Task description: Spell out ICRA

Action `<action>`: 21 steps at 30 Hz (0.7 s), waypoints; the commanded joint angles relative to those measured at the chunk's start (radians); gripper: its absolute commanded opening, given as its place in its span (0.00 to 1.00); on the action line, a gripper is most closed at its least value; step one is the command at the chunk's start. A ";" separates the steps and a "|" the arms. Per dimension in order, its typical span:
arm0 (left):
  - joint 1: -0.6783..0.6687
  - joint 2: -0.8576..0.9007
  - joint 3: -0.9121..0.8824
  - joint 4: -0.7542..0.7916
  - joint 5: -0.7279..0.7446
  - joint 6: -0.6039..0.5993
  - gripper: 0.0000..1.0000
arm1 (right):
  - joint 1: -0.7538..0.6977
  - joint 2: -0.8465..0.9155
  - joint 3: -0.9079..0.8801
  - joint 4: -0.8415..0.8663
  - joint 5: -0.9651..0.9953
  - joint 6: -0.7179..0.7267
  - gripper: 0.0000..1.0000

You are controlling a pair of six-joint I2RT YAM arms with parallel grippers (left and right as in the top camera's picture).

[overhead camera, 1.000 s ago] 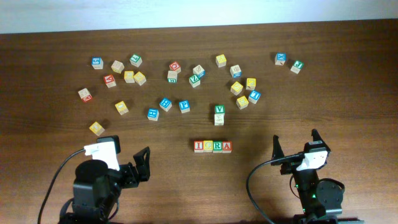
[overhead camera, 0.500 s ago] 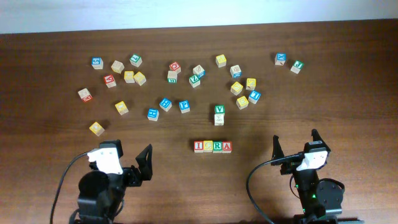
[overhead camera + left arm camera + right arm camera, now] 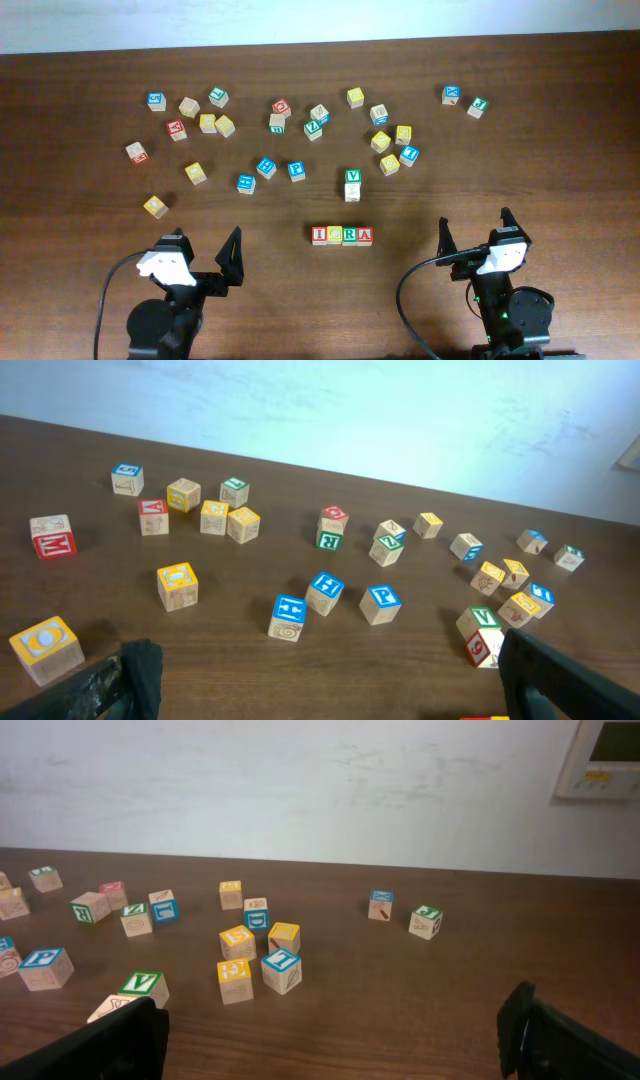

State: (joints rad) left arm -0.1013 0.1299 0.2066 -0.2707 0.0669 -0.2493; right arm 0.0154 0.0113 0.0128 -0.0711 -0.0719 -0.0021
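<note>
the left claw (image 3: 200, 250) and right claw (image 3: 475, 232) both stand wide and empty. between them, a little ahead, the icra row (image 3: 342, 235) lies with its four cubes touching. just past it sits the v cube (image 3: 352, 177), with loose cubes (image 3: 296, 170) scattered farther out.

At the bottom edge of the left wrist view the ICRA row (image 3: 487, 717) is cut to a thin coloured sliver, its letters unseen. The left claw (image 3: 325, 660) shows only two dark, cropped finger stubs; the lower-right one overlaps the edge of a red-marked cube (image 3: 481, 648) just below the V cube (image 3: 482, 619). In the right wrist view the right claw (image 3: 335, 1012) is cropped alike, its lower-left finger hiding most of a pale cube (image 3: 112, 1007). A wall panel (image 3: 606, 756) runs off the upper right. Overhead, the left arm (image 3: 160, 325) and right arm (image 3: 515, 318) are cut by the bottom edge, and many cube faces are too small to read.
</note>
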 commanded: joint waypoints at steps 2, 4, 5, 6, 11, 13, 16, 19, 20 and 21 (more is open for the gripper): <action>0.007 -0.053 -0.068 0.082 -0.010 0.020 0.99 | 0.002 -0.007 -0.007 -0.003 0.005 0.006 0.98; 0.007 -0.053 -0.093 0.153 -0.011 0.021 0.99 | 0.002 -0.007 -0.007 -0.003 0.005 0.006 0.98; 0.007 -0.053 -0.098 0.175 -0.011 0.021 0.99 | 0.002 -0.007 -0.007 -0.003 0.005 0.006 0.98; 0.007 -0.053 -0.103 0.207 -0.010 0.021 0.99 | 0.002 -0.007 -0.007 -0.003 0.005 0.006 0.98; 0.007 -0.114 -0.171 0.354 -0.007 0.088 0.99 | 0.002 -0.007 -0.007 -0.003 0.005 0.006 0.98; 0.007 -0.125 -0.198 0.399 -0.010 0.087 0.99 | 0.002 -0.007 -0.007 -0.003 0.005 0.006 0.98; 0.007 -0.125 -0.198 0.414 -0.027 0.088 0.99 | 0.002 -0.007 -0.007 -0.003 0.005 0.006 0.98; 0.007 -0.125 -0.198 0.466 -0.069 0.092 0.99 | 0.002 -0.007 -0.007 -0.003 0.005 0.006 0.98; 0.008 -0.125 -0.198 0.496 -0.071 0.103 0.99 | 0.002 -0.007 -0.007 -0.003 0.005 0.006 0.98; 0.008 -0.125 -0.198 0.503 -0.071 0.128 0.99 | 0.002 -0.007 -0.007 -0.003 0.005 0.006 0.98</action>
State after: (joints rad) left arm -0.1013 0.0147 0.0116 0.2039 0.0193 -0.1741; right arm 0.0154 0.0113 0.0128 -0.0711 -0.0719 -0.0017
